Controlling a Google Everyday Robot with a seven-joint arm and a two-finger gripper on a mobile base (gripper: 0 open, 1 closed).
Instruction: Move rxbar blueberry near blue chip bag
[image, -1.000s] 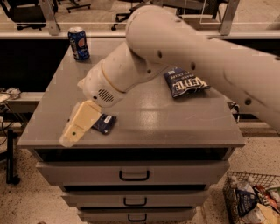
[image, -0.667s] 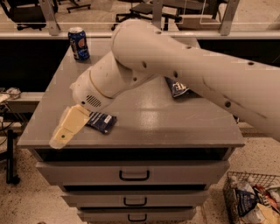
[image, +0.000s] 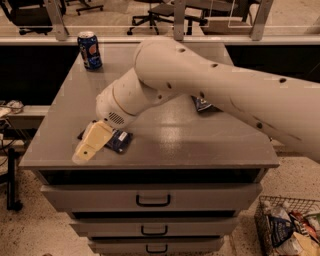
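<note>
The rxbar blueberry (image: 120, 140), a small flat navy wrapper, lies on the grey cabinet top (image: 190, 140) near its front left. My gripper (image: 92, 143) sits low over the cabinet top at the bar's left end, overlapping it. The blue chip bag (image: 202, 104) lies at the middle right; my arm hides most of it and only a dark blue corner shows.
A blue soda can (image: 89, 50) stands at the back left corner of the cabinet top. Drawers with handles (image: 152, 200) run down the front. A wire basket of snacks (image: 287, 227) sits on the floor at right. Office chairs stand behind.
My arm has swung lower and across the cabinet top, now covering most of the chip bag. The gripper stays at the bar's left end. The bar has not moved.
</note>
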